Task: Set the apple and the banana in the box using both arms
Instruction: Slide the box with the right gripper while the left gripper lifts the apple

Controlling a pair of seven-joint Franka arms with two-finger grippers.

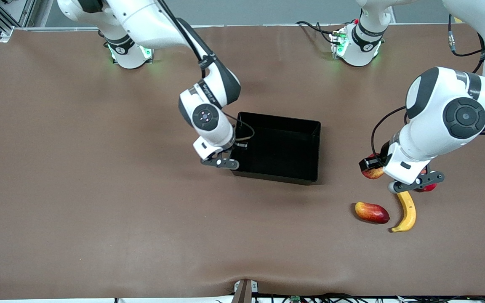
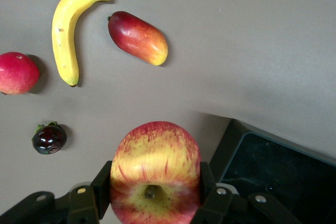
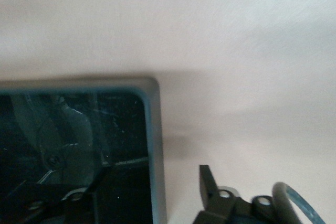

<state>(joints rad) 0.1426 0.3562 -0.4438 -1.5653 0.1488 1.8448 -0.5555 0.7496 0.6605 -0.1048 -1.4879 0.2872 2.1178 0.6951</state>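
Nothing lies in the box (image 1: 282,147) yet. The left gripper (image 2: 153,203) is clamped on the apple (image 2: 155,174) in the air, toward the left arm's end from the box. The banana (image 1: 407,211) lies on the table, nearer the front camera than the box — untouched. The right gripper (image 1: 221,162) hangs at the box's wall; it is open.

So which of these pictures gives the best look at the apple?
The left wrist view: the apple fills the foreground, stem end showing, clamped between the left gripper fingers. In the front view only a sliver of the apple peeks out beside the left arm. The right wrist view shows no apple, only the box corner.
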